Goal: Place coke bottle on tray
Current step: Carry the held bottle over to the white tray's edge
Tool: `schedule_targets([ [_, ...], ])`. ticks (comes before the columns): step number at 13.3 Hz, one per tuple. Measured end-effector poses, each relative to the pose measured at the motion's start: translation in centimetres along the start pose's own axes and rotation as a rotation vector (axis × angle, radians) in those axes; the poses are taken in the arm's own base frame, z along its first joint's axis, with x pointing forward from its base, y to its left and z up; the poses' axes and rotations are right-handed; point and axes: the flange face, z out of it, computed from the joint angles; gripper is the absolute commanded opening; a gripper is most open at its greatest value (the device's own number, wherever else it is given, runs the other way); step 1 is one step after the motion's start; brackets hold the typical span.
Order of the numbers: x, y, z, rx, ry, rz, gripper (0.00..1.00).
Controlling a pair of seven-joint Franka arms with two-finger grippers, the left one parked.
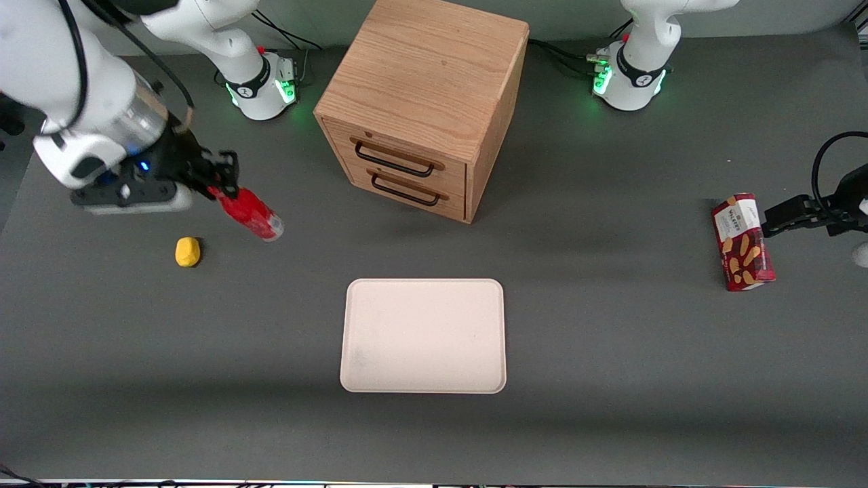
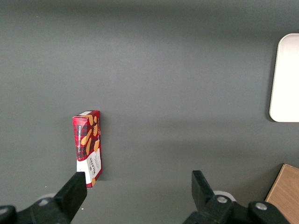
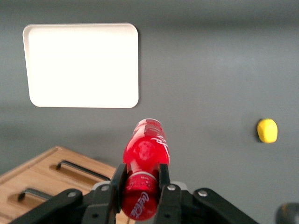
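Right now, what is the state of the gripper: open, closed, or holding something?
Gripper: closed on the coke bottle, held tilted above the table toward the working arm's end, farther from the front camera than the tray.

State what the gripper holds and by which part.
The gripper is shut on the small slim red coke bottle, fingers pinching its upper body near the cap end.

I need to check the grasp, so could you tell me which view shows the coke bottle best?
The right wrist view: the coke bottle shows large in it, clamped in the gripper. The front view shows it small and tilted; the left wrist view misses it.
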Motion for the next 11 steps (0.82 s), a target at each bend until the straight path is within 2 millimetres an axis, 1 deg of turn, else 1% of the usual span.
schedule_targets([
  [1, 1.6, -1.2, 1.2, -0.003, -0.003, 0.021, 0.00],
  [3, 4.0, -3.8, 4.5, -0.008, -0.023, 0.062, 0.00],
  [4, 5.0, -4.9, 6.1, -0.010, -0.031, 0.076, 0.00],
  [6, 6.6, -6.3, 8.5, -0.009, -0.033, 0.121, 0.00],
  [8, 7.5, -7.2, 10.0, 0.002, -0.023, 0.155, 0.00],
  [11, 8.1, -7.7, 11.0, 0.009, -0.016, 0.174, 0.00],
])
